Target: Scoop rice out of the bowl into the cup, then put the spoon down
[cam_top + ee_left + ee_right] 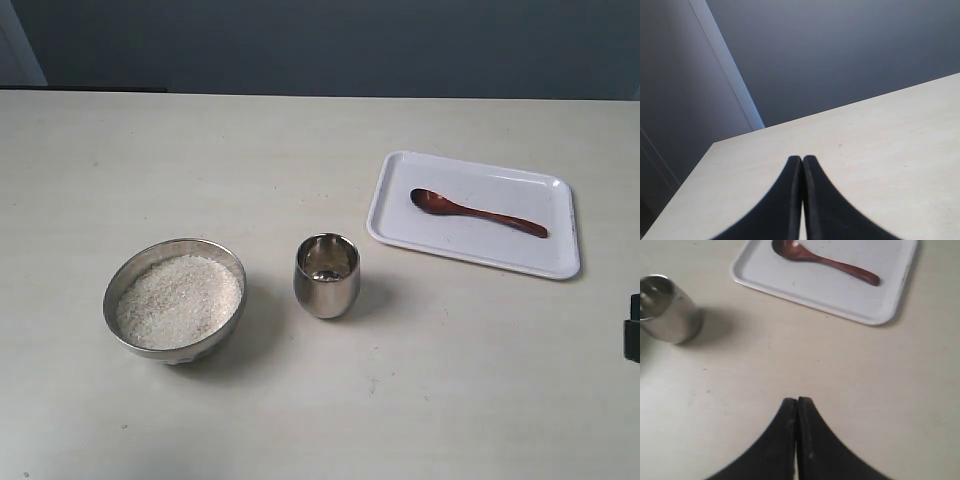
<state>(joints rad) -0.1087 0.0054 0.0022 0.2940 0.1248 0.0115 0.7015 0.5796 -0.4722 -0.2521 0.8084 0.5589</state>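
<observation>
The brushed steel bowl (111, 301) stands at the front left of the table, filled with a pale heap of rice (178, 300). Just to its right stands the shiny steel cup (326, 276), upright; it also shows in the right wrist view (667, 310). The dark wooden spoon (475, 212) lies flat on a white tray, also seen from the right wrist (825, 261). My right gripper (797, 401) is shut and empty, over bare table well short of the tray. My left gripper (802, 159) is shut and empty above bare table, away from all of these.
The white tray (398, 222) sits at the right rear of the table, its near rim showing in the right wrist view (805, 302). A dark part of the right arm (633, 328) pokes in at the right edge. A dark wall stands behind the table's far edge.
</observation>
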